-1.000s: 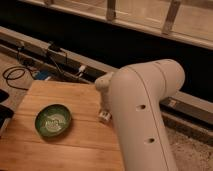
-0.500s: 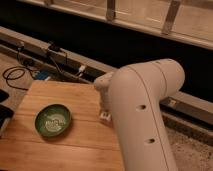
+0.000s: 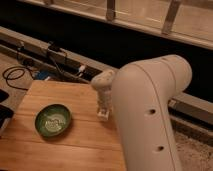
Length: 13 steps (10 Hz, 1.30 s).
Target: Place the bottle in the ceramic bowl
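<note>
Camera view: the ceramic bowl [image 3: 52, 120] sits upright on the wooden surface [image 3: 80, 137], toward its left half, and nothing lies inside it; only the pale pattern on its inner face shows.

To the right of the bowl and well apart from it, the end effector [image 3: 103, 111] hangs pointing straight down, its low end just above the surface. It is shut, but it cannot be told with certainty what it holds. A small white piece at its low end is taken as the bottle [image 3: 103, 116]; it stands right of the bowl, outside it, and cannot be cleanly told apart from the end effector. Whether it touches the surface cannot be told.

The robot's white arm [image 3: 150, 115] fills the area farther right of the bowl and hides that part of the surface.

Behind the bowl, beyond the far edge of the surface, black cables [image 3: 17, 74] lie looped on the floor beside a blue item [image 3: 44, 76]. A dark object [image 3: 4, 112] shows left of the bowl at the picture's edge.
</note>
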Tool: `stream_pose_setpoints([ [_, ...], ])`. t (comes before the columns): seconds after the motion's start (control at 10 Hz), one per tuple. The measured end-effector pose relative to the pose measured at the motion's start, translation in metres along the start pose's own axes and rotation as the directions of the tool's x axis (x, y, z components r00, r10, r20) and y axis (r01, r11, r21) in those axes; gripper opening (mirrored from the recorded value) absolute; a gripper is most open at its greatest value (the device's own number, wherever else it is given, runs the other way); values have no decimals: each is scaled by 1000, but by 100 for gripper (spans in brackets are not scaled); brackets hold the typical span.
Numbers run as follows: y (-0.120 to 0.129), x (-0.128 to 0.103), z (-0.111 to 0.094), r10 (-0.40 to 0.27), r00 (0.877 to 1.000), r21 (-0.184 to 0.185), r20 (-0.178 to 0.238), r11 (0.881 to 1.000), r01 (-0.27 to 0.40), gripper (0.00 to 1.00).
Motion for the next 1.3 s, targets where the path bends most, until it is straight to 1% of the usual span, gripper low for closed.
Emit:
stream_pose_setpoints([
  [0.1, 10, 0, -25, -41, 999, -16, 32, 999, 41, 0],
  [0.2, 17, 1, -43, -74, 996, -26, 56, 997, 76, 0],
  [0.3, 29, 0, -69, -125, 988, -37, 89, 991, 128, 0],
  [0.4, 52, 3, -91, -185, 976, -52, 116, 980, 192, 0],
  [0.5, 77, 10, -106, -249, 959, -62, 133, 964, 259, 0],
  [0.6, 103, 23, -118, -326, 934, -64, 145, 939, 337, 0],
  [0.7, 118, 35, -122, -375, 916, -63, 145, 920, 386, 0],
  [0.8, 136, 48, -122, -435, 890, -60, 140, 893, 446, 0],
  [0.9, 153, 61, -122, -480, 868, -66, 130, 869, 491, 0],
  [1.0, 156, 63, -122, -488, 863, -68, 131, 864, 499, 0],
  [1.2, 151, 62, -121, -483, 867, -63, 125, 868, 493, 0],
  [1.3, 155, 64, -121, -487, 864, -66, 126, 865, 497, 0],
])
